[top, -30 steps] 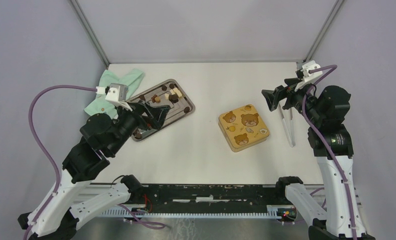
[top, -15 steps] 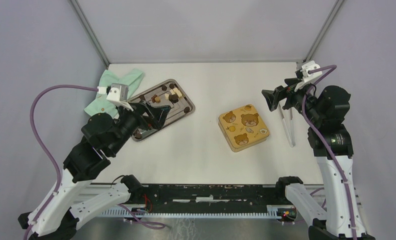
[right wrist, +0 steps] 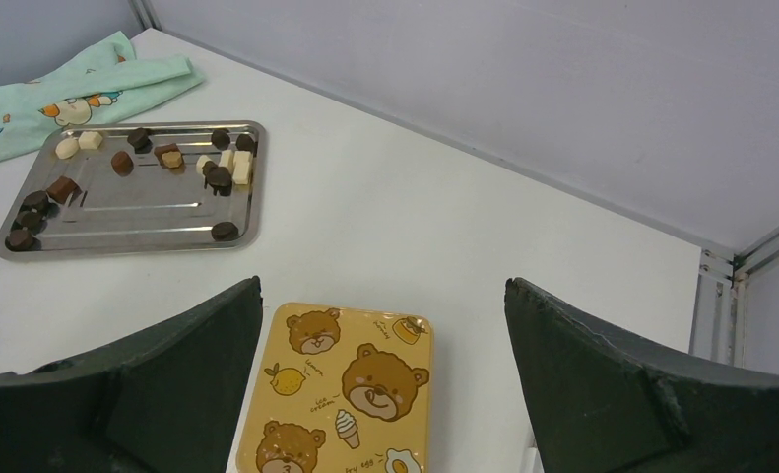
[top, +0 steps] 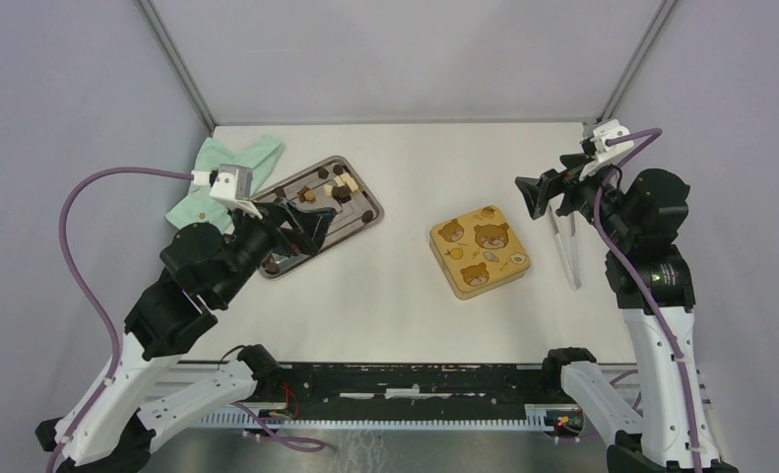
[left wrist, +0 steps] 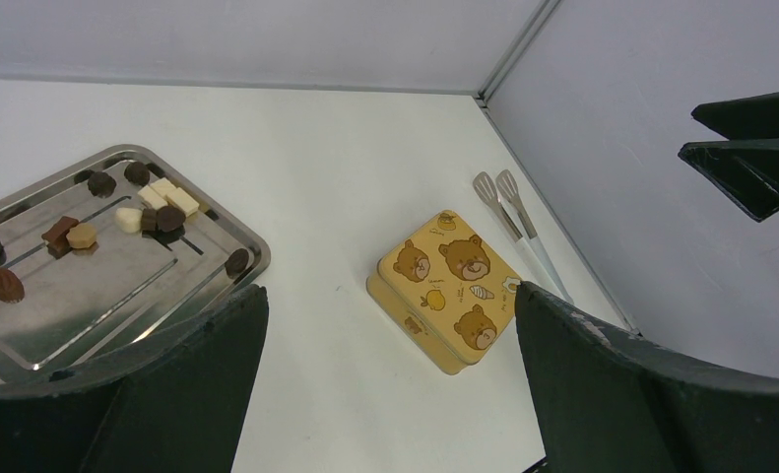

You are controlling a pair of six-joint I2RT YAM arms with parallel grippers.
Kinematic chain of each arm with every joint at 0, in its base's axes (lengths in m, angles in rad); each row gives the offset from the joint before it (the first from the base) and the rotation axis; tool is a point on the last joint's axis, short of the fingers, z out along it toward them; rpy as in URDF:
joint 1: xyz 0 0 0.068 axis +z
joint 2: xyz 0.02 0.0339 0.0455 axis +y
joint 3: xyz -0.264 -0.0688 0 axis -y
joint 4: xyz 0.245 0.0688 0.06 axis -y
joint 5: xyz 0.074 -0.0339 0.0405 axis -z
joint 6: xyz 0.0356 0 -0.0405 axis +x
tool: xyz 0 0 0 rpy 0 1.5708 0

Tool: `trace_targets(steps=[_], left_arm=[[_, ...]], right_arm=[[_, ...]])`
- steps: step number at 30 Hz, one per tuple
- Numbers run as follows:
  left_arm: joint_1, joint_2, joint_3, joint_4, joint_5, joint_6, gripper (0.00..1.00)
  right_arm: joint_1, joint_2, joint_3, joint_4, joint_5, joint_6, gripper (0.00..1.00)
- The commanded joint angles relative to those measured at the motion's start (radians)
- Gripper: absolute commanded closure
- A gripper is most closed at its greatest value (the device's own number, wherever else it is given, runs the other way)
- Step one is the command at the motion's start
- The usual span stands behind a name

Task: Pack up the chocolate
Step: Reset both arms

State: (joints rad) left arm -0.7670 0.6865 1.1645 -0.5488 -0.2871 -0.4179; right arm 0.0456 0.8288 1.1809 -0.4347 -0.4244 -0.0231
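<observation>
Top external view: the left hand is held wide open over the near part of the rectangular silver metal tray, with nothing between its fingers. The chocolate, small dark brown, lighter brown and cream-white pieces, is scattered on that tray at the left of the white table. A mint-green printed cloth is seen just beyond the tray. The square gold tin with bear pictures is set right of centre, well apart from the tray, its lid on. The right hand is likewise spread wide and empty, raised beyond the tin. A pair of white-handled tongs is laid just right of the tin.
</observation>
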Motion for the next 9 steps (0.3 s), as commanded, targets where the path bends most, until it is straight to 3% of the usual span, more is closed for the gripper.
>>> trace_targets(steps=[1,9], left_arm=[[0.005,0.008,0.006,0.015,0.003,0.008,0.0],[0.005,0.01,0.008,0.015,0.006,0.006,0.0]], right_arm=[[-0.004,-0.011,0.004,0.027,0.017,-0.003,0.02],[-0.004,-0.011,0.001,0.025,0.024,-0.014,0.02]])
